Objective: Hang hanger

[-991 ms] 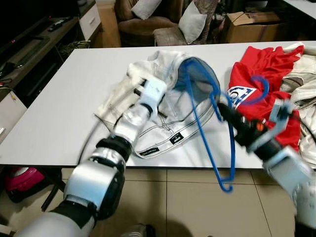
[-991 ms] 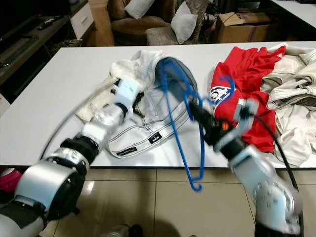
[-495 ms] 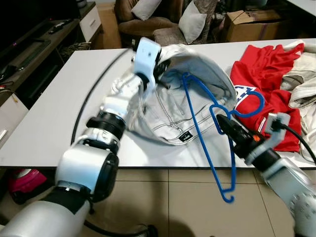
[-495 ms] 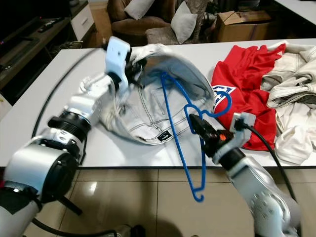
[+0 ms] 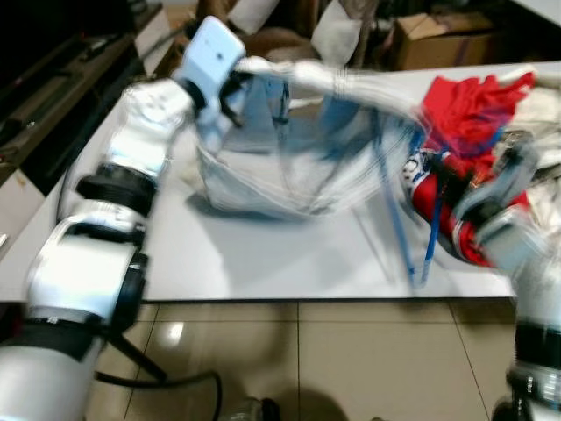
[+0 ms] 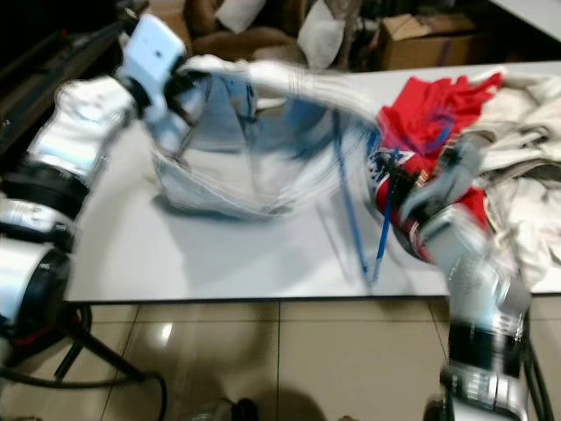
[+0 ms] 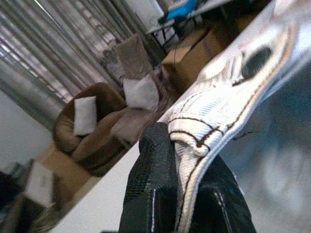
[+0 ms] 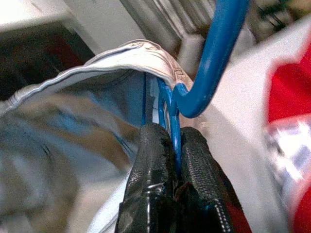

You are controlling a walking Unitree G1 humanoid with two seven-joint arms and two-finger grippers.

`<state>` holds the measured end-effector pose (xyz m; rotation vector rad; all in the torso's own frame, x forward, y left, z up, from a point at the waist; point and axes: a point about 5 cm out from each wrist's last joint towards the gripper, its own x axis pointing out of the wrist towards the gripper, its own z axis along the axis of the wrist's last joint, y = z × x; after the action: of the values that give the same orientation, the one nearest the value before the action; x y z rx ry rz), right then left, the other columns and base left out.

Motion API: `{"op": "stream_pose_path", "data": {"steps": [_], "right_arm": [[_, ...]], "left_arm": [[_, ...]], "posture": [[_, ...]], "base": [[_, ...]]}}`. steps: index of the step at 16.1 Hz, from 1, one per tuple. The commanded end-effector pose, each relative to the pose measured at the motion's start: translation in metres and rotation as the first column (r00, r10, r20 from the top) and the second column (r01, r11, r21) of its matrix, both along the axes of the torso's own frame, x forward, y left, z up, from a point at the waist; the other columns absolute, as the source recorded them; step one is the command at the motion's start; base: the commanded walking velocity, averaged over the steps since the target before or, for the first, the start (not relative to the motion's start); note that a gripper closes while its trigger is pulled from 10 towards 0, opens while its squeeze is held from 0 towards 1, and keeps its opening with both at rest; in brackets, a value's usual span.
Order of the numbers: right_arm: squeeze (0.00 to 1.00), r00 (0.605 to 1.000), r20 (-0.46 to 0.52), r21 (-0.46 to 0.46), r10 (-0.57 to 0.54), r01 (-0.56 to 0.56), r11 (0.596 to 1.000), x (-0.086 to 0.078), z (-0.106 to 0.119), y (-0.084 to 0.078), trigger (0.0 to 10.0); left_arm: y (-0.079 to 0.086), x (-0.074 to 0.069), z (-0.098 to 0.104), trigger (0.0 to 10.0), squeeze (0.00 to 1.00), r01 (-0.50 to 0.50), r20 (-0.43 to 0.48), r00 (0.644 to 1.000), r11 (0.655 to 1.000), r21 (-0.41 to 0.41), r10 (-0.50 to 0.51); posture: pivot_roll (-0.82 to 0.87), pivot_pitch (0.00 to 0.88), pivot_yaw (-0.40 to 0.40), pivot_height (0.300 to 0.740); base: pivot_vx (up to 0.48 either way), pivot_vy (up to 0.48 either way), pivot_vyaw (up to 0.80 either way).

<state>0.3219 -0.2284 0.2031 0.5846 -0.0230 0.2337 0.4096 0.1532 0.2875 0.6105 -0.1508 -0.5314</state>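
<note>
A white table (image 5: 263, 254) stands on glossy beige floor tiles (image 5: 298, 351). Beyond the table sit a brown armchair (image 7: 92, 141) with pale cushions (image 7: 85, 114) — and a cardboard box (image 5: 438, 39). Behind the armchair hang grey vertical blinds (image 7: 58, 53).

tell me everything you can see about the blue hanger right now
The blue hanger is thin, looks like plastic, with a curved hook. The right claw is shut on its neck just below the hook. It is partly inside the white garment, which the left claw holds up by its edge over the white table. Motion blur hides its lower bar.
</note>
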Motion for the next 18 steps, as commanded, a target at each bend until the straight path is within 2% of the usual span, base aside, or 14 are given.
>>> {"op": "stream_pose_path", "data": {"steps": [1,2,3,4,5,6,9,10,11,12,14,15,17,18], "right_arm": [[0.00,0.997,0.067,0.056,-0.040,0.036,0.998,0.003,0.014,-0.012,10.0],[0.00,0.998,0.058,0.076,-0.021,0.017,0.997,0.009,0.014,-0.009,10.0],[0.00,1.000,0.006,0.076,0.007,-0.007,0.997,0.014,0.002,0.000,10.0],[0.00,0.999,-0.037,0.084,0.036,-0.033,0.996,0.015,-0.009,0.011,10.0],[0.00,0.996,-0.067,0.108,0.061,-0.054,0.993,0.017,-0.017,0.020,10.0],[0.00,0.992,-0.106,0.175,0.072,-0.053,0.983,0.019,-0.025,0.030,10.0],[0.00,0.987,-0.137,0.320,0.083,-0.035,0.947,0.021,-0.032,0.041,10.0],[0.00,0.988,-0.148,0.384,0.038,0.022,0.923,0.024,-0.034,0.038,10.0],[0.00,0.987,-0.158,0.385,-0.012,0.072,0.920,0.027,-0.036,0.036,10.0],[0.00,0.987,-0.159,0.372,-0.030,0.088,0.924,0.029,-0.036,0.035,10.0],[0.00,0.980,-0.140,0.395,-0.144,0.188,0.899,0.039,-0.036,0.043,10.0],[0.00,0.975,-0.158,0.419,-0.153,0.207,0.884,0.045,-0.040,0.064,10.0],[0.00,0.976,-0.175,0.388,-0.127,0.187,0.902,0.050,-0.044,0.087,10.0],[0.00,0.974,-0.194,0.356,-0.115,0.179,0.917,0.055,-0.045,0.108,10.0]], "left_arm": [[0.010,-0.005,0.010,0.0,0.00,0.015,0.002,1.000,0.997,0.075,-0.015],[0.001,-0.013,0.002,0.0,0.00,0.111,-0.101,0.990,0.991,0.069,-0.104],[-0.016,-0.024,-0.012,0.0,0.00,0.204,-0.197,0.960,0.979,0.008,-0.198],[-0.030,-0.030,-0.024,0.0,0.00,0.242,-0.243,0.938,0.969,-0.048,-0.246],[-0.039,-0.034,-0.035,0.0,0.00,0.255,-0.264,0.929,0.965,-0.055,-0.260],[-0.050,-0.038,-0.050,0.0,0.00,0.270,-0.272,0.924,0.962,-0.031,-0.268],[-0.067,-0.050,-0.064,0.0,0.00,0.302,-0.295,0.911,0.953,-0.002,-0.289],[-0.075,-0.057,-0.061,0.0,0.00,0.332,-0.323,0.886,0.942,-0.057,-0.332],[-0.080,-0.061,-0.057,0.0,0.00,0.359,-0.349,0.855,0.924,-0.134,-0.383],[-0.082,-0.063,-0.055,0.0,0.00,0.367,-0.356,0.844,0.916,-0.163,-0.401],[-0.092,-0.067,-0.047,0.0,0.00,0.350,-0.401,0.779,0.865,-0.360,-0.483],[-0.101,-0.070,-0.041,0.0,0.00,0.297,-0.419,0.738,0.812,-0.502,-0.529],[-0.110,-0.072,-0.034,0.0,0.00,0.263,-0.426,0.702,0.764,-0.589,-0.571],[-0.118,-0.074,-0.026,0.0,0.00,0.240,-0.430,0.676,0.731,-0.639,-0.598]], "posture": [[-0.13,0.000,0.122,0.740],[-0.12,0.000,0.112,0.740],[-0.11,0.000,0.107,0.740],[-0.10,0.000,0.104,0.740],[-0.11,0.000,0.107,0.740],[-0.11,0.000,0.114,0.740],[-0.11,0.000,0.127,0.740],[-0.11,0.000,0.138,0.740],[-0.11,0.000,0.140,0.740],[-0.11,0.000,0.144,0.740],[-0.11,0.000,0.155,0.740],[-0.10,0.000,0.156,0.740],[-0.08,0.000,0.157,0.740],[-0.08,0.000,0.156,0.740]], "base": [[0.000,0.000,0.00],[0.000,0.000,0.00],[0.000,0.000,0.00],[0.000,0.000,0.00],[0.000,0.000,0.00],[0.000,0.000,0.00],[0.000,0.000,0.00],[0.000,0.000,0.00],[0.000,0.000,0.00],[0.000,0.000,0.00],[0.000,0.000,0.00],[0.000,0.000,0.00],[0.000,0.000,0.00],[0.000,0.000,0.00]]}}
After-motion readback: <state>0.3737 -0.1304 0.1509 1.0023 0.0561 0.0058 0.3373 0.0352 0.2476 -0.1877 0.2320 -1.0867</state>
